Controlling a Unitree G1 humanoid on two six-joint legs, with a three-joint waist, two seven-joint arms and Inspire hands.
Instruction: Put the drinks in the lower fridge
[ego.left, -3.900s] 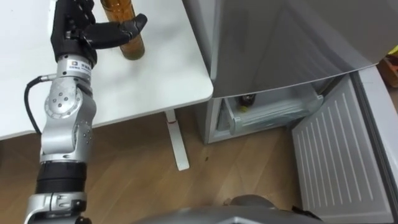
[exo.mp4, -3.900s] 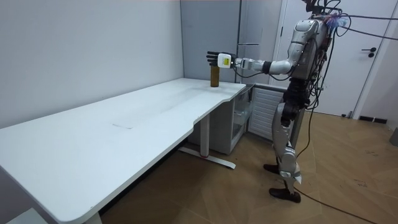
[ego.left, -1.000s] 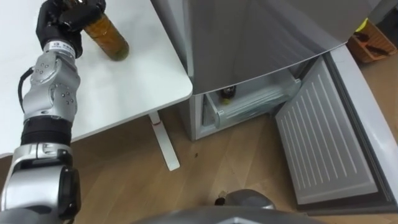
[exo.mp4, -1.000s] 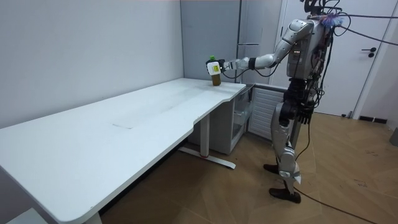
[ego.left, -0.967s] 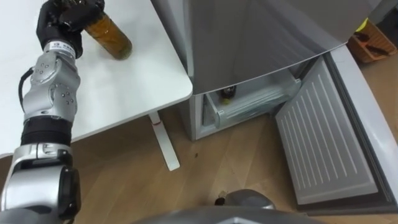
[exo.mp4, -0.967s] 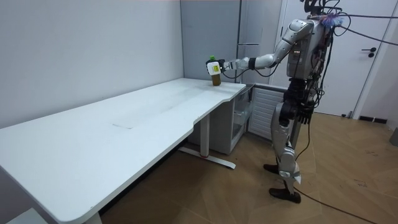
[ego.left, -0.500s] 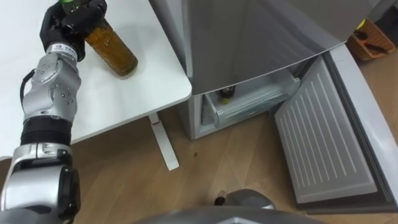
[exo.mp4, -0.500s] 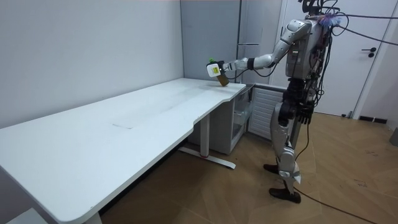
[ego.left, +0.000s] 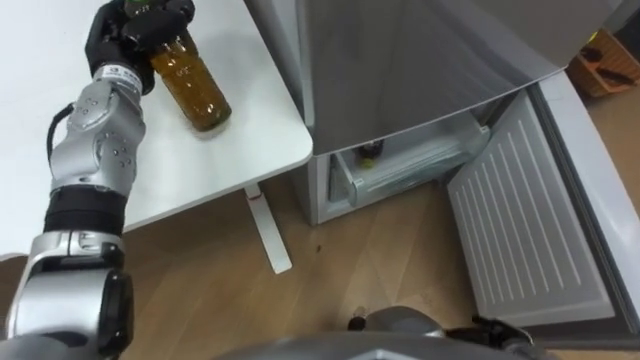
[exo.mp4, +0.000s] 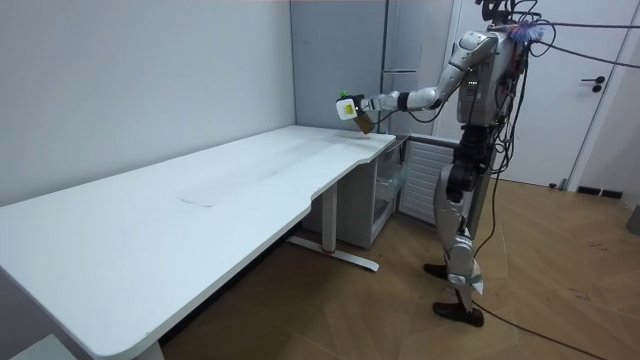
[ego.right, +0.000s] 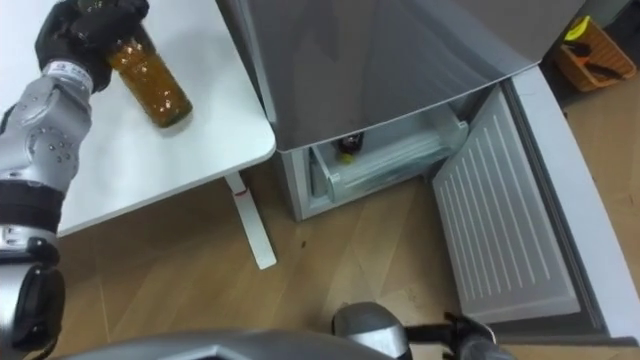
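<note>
- Standing at the end of the white table (ego.left: 235, 150), the robot faces a grey fridge (ego.left: 420, 60) that sits just beside the table's corner.
- An orange box (ego.left: 612, 50) with dark things in it lies on the floor past the fridge, well apart from the hand.
- The fridge's lower door (ego.left: 520, 225) is swung wide open towards the robot's right; nothing blocks the opening.
- Inside the lower compartment a clear shelf bin (ego.left: 415, 165) runs across the front, and one dark-capped bottle (ego.left: 372, 150) stands at its left end.
- The left hand (ego.left: 140, 25) has its fingers curled round the neck and top of the amber drink bottle (ego.left: 200, 95).
- That bottle hangs tilted below the hand, base towards the table's corner; the room view shows it lifted off the table.
</note>
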